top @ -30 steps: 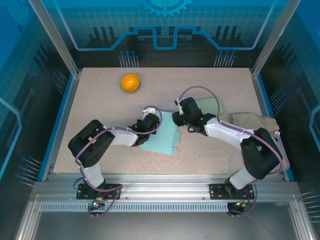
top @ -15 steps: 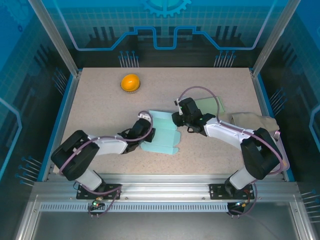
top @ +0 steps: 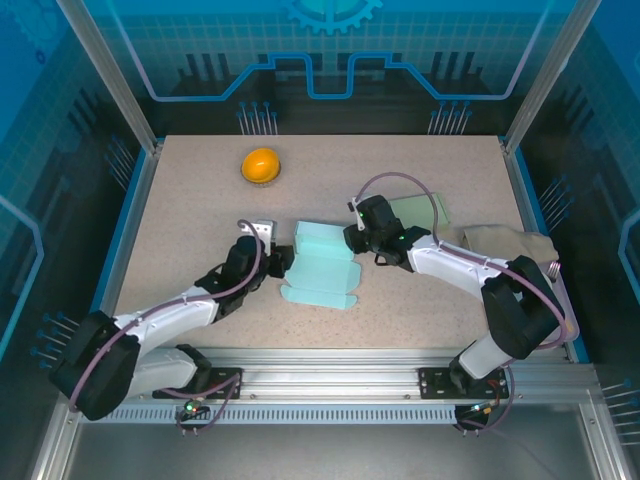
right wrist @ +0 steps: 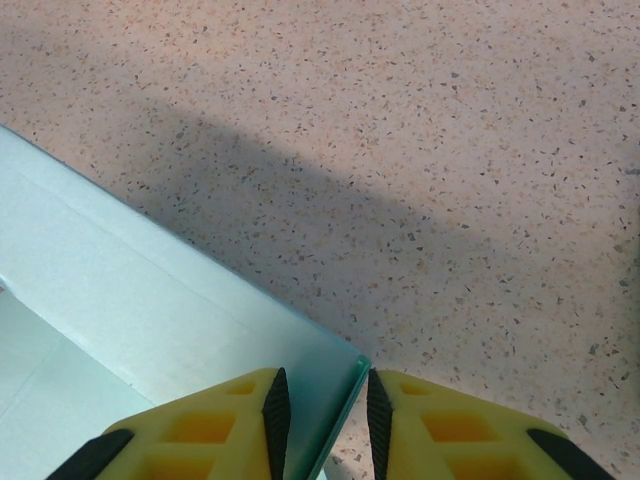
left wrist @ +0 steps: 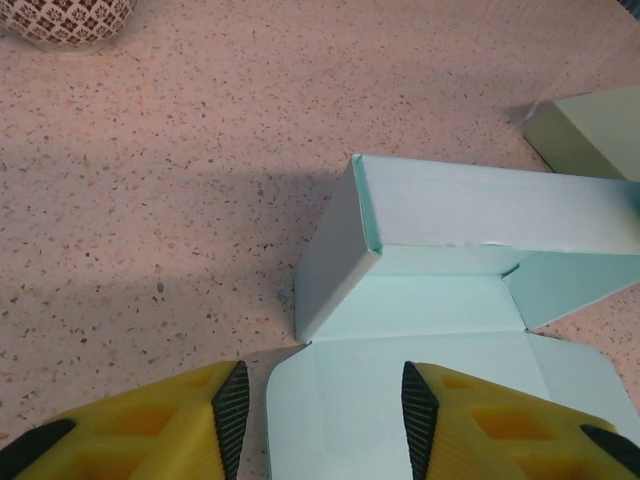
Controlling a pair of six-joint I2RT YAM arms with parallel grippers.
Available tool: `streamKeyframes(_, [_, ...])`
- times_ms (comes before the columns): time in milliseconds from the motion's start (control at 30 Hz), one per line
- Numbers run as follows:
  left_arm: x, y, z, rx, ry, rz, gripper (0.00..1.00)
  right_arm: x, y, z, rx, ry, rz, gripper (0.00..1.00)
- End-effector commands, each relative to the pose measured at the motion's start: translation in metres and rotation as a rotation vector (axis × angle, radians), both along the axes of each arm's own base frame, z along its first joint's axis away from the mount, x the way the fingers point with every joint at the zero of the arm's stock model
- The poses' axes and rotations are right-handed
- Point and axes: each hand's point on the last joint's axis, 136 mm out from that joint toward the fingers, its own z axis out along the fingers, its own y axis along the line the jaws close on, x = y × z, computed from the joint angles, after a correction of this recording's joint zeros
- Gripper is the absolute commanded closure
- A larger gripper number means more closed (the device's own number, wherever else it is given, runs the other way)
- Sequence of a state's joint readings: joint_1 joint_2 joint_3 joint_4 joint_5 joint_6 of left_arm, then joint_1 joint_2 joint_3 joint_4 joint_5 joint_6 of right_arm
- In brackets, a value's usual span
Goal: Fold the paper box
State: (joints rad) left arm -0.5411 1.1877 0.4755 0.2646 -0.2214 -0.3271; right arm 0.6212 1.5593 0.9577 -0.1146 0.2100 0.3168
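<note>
The paper box lies partly folded at the middle of the table. The right tool, jaws narrow, pinches its raised far-right wall. The left tool stands wide beside its left edge, holding nothing.

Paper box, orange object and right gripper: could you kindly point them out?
paper box [top: 320, 272], top view, middle panel.
orange object [top: 261, 164], top view, its top.
right gripper [right wrist: 320, 400], right wrist view, between its fingertips.

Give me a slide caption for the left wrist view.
Open left gripper facing the partly folded mint paper box on the speckled table.
</note>
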Motion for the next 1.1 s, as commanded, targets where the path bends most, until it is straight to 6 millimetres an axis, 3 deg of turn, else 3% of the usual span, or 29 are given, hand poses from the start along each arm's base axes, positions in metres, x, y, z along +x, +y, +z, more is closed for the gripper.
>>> streamKeyframes(0, [0.006, -0.007, 0.011, -0.091, 0.068, 0.001, 0.52, -0.024, -0.01, -0.036, -0.122, 0.117, 0.033, 0.7])
streamKeyframes(167, [0.023, -0.006, 0.03, -0.185, 0.12, 0.095, 0.52, -0.024, -0.008, -0.034, -0.128, 0.1, 0.052, 0.7])
streamKeyframes(367, [0.037, -0.028, 0.045, -0.307, 0.145, 0.074, 0.5, -0.025, -0.005, -0.032, -0.13, 0.093, 0.069, 0.7])
streamKeyframes(667, [0.053, -0.039, 0.007, -0.255, 0.242, 0.076, 0.57, -0.026, -0.003, -0.034, -0.13, 0.093, 0.074, 0.7])
streamKeyframes(900, [0.054, -0.044, -0.008, -0.306, 0.289, 0.096, 0.77, -0.028, -0.003, -0.04, -0.141, 0.103, 0.079, 0.7])
streamKeyframes(1067, [0.05, -0.044, -0.032, -0.339, 0.366, 0.145, 0.93, -0.03, -0.001, -0.045, -0.14, 0.112, 0.08, 0.7])
